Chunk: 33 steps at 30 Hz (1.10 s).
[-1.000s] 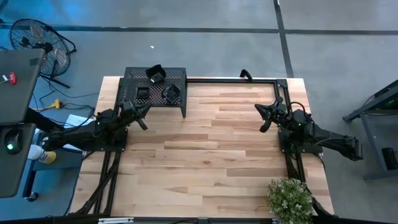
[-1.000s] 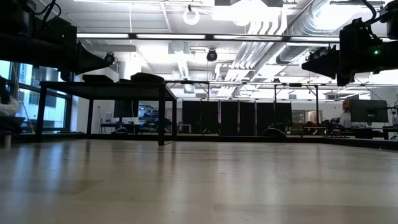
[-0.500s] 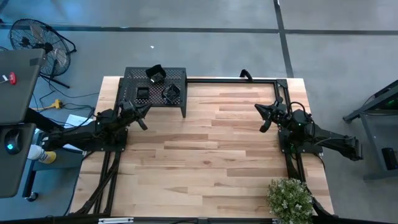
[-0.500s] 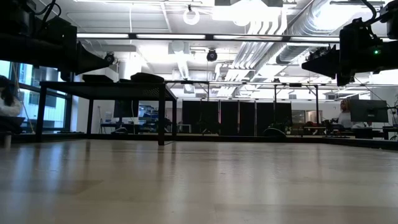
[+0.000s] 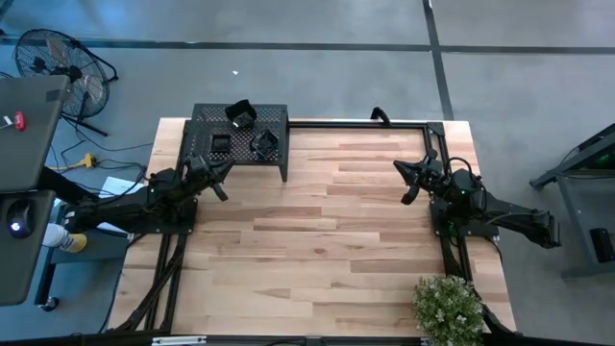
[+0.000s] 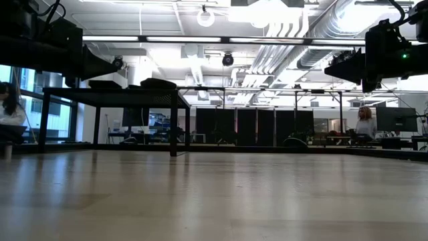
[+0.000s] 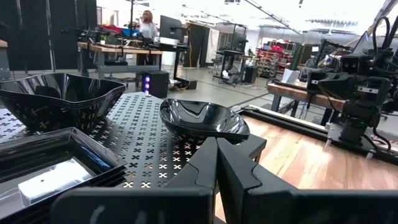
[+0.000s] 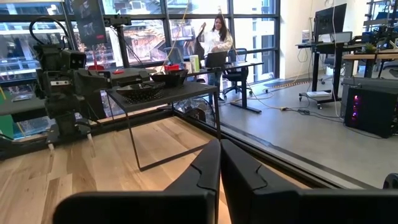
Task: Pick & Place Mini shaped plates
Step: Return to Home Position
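The mini shaped plates (image 5: 264,142) sit in three small groups on the black perforated rack (image 5: 207,120), upper left of the high view; none lies on the desk (image 5: 327,240). The left gripper (image 5: 215,181) hangs just below the rack's near edge, fingers pressed together and empty. The right gripper (image 5: 407,183), centre right, is likewise closed on nothing. To home cleanly, the left arm should probably draw back level and slowly, clear of the rack's edge, so the stacks are not jolted.
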Tool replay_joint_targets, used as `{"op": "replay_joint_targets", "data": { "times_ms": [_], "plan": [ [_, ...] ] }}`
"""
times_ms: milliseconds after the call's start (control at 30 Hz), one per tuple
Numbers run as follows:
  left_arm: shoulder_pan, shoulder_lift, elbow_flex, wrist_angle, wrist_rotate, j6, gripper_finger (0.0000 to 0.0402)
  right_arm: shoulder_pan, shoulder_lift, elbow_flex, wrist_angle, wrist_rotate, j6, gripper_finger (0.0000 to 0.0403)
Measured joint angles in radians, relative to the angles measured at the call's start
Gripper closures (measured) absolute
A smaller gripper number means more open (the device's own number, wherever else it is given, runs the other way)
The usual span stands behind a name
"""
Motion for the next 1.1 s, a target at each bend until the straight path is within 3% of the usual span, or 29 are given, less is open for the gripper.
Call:
{"op": "replay_joint_targets", "data": {
  "times_ms": [1100],
  "plan": [
    [0.0,0.0,0.0,0.0,0.0,0.0,0.04,0.0,0.0,0.0,0.0,0.0,0.0,0.0396]
  ]
}}
